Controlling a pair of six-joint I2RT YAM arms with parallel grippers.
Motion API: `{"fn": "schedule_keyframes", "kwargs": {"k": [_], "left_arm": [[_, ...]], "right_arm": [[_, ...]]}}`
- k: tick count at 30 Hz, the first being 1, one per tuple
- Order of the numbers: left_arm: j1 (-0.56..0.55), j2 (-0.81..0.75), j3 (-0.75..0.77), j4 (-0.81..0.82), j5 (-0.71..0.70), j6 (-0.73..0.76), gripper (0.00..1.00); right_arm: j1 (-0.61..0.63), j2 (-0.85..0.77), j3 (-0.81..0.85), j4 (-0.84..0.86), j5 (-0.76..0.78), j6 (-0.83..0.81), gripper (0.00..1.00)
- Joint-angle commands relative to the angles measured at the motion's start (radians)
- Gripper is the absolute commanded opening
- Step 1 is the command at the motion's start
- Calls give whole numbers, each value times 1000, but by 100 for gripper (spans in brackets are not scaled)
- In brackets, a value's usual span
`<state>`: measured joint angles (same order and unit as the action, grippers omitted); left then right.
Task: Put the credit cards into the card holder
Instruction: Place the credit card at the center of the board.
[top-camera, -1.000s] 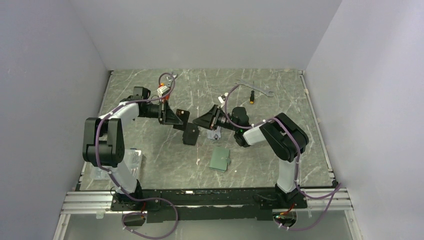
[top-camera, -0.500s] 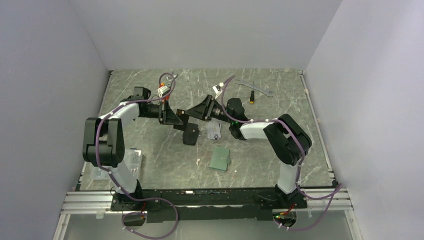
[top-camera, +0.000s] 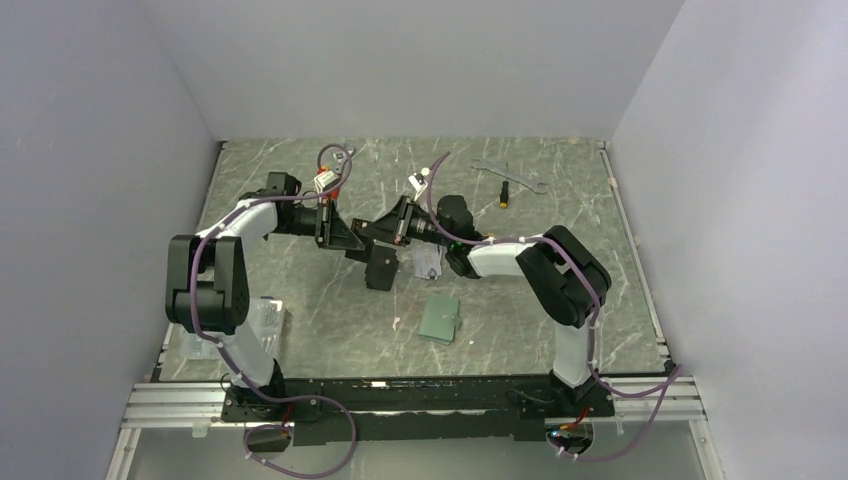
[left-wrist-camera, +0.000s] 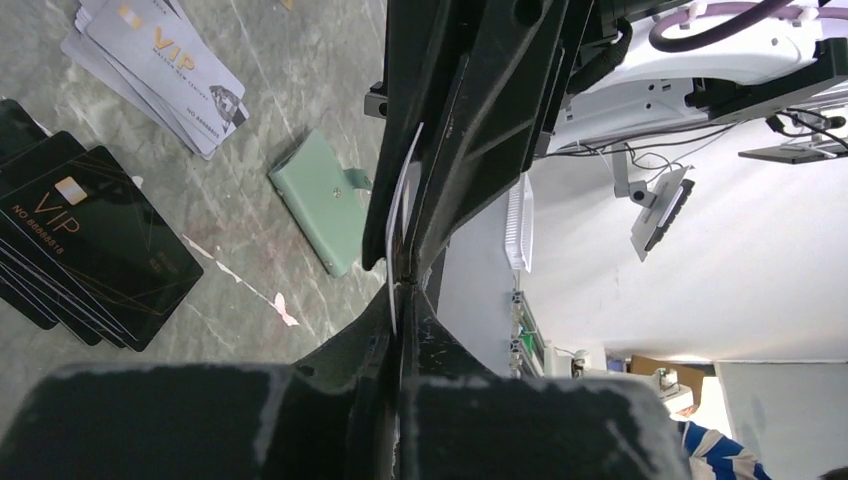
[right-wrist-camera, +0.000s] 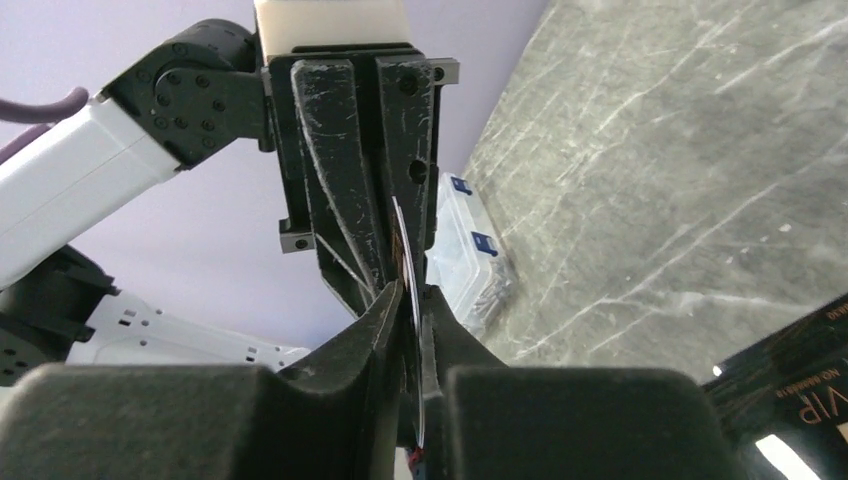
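Two pairs of jaws are pinching one card (left-wrist-camera: 405, 190) edge-on. The left gripper (left-wrist-camera: 400, 290) and the right gripper (right-wrist-camera: 405, 292) are meeting tip to tip, both nipped narrow on it, beyond the holder (top-camera: 439, 318) and to its left. Black cards (left-wrist-camera: 90, 240) are lying fanned left of the holder, and silver cards (left-wrist-camera: 160, 60) are lying just beyond it.

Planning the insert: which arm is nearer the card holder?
Right. The right arm has its forearm just beyond and right of the card holder; the left arm reaches in from farther left.
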<state>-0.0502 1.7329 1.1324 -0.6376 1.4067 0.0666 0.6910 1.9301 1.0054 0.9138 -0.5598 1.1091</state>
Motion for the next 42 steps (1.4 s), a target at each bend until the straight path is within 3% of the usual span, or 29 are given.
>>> {"fn": "schedule_keyframes", "kwargs": {"k": [1, 4, 8, 14, 23, 28, 38, 42], "left_arm": [[-4, -17, 96, -184, 115, 190, 11], [-4, 33, 188, -430, 163, 433, 21], [8, 155, 322, -913, 242, 913, 33], [19, 104, 295, -930, 281, 959, 31], [31, 22, 270, -907, 288, 939, 28], [46, 49, 274, -930, 296, 971, 25], [97, 62, 265, -930, 299, 984, 9], [102, 57, 267, -930, 289, 984, 7]], "right_arm": [[-2, 7, 21, -5, 33, -18, 5], [-5, -5, 15, -21, 43, -28, 1], [-2, -10, 8, -29, 47, -33, 5], [-2, -29, -26, -74, 72, -65, 22], [7, -39, -46, -96, 87, -81, 32], [7, -65, -73, -57, 81, -61, 29], [4, -103, -104, -37, 75, -47, 14], [-6, -143, -142, -36, 85, -49, 6]]}}
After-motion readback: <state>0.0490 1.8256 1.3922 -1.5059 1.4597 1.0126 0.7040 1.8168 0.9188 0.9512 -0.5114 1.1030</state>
